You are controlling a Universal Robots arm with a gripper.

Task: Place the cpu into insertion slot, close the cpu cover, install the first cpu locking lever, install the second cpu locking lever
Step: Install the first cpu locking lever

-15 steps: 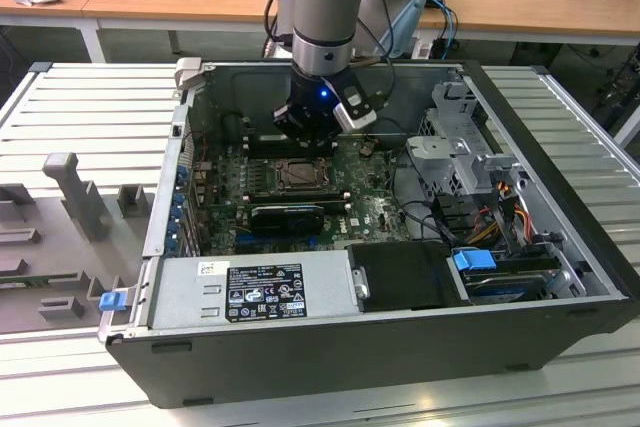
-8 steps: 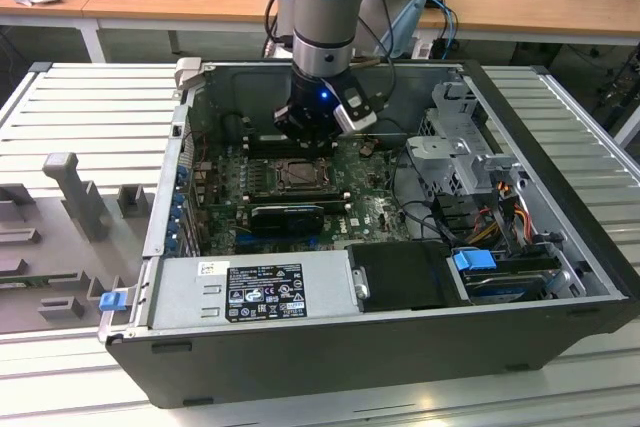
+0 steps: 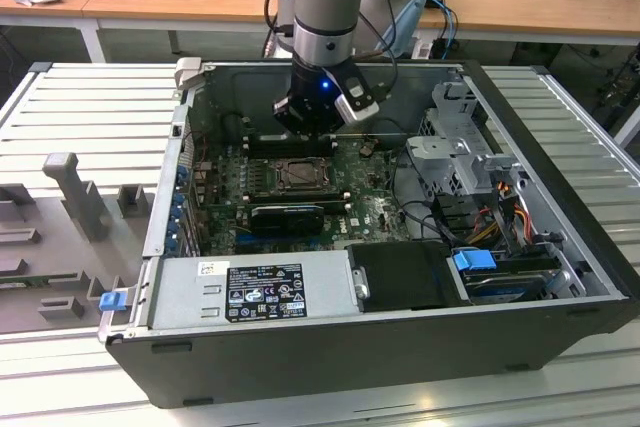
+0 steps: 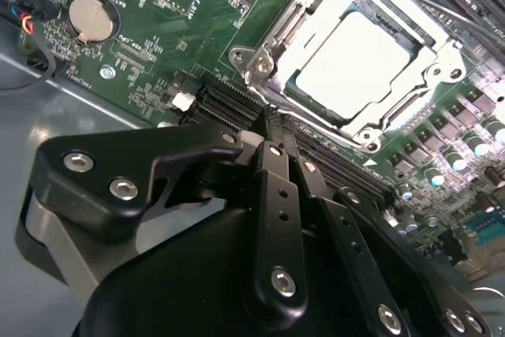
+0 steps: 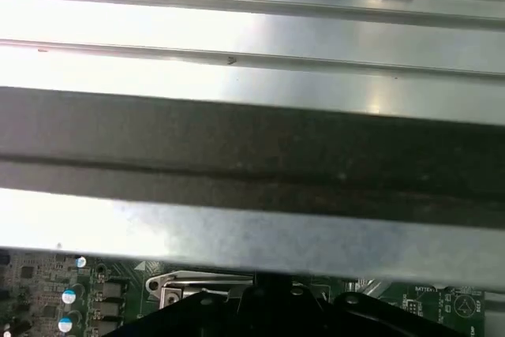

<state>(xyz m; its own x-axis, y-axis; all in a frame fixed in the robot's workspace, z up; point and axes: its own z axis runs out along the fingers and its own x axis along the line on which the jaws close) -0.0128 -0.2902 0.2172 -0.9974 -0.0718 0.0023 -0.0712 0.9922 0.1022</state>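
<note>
The black gripper (image 4: 272, 136), fingers pressed together and empty, hangs beside the silvery-rimmed insertion slot (image 4: 276, 33) where the pale silver cpu (image 4: 351, 57) sits under the thin metal cpu cover (image 4: 426, 61); a careless descent risks scraping the green circuit board (image 4: 158, 29).

Exterior view overlooks the case (image 3: 400, 347); wrist views close above motherboard (image 4: 158, 53).

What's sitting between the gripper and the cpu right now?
In the second wrist view, long black slots on the green board lie between the gripper and the cpu.

Above socket: the insertion slot (image 3: 301, 175) lies open from overhead; the end effector (image 3: 312, 119) hangs at its 12 o'clock.
6 o'clock: long black card (image 3: 288, 217) borders closely.
3 o'clock: drive cage (image 3: 460, 152) and cables (image 3: 415, 209) crowd.
</note>
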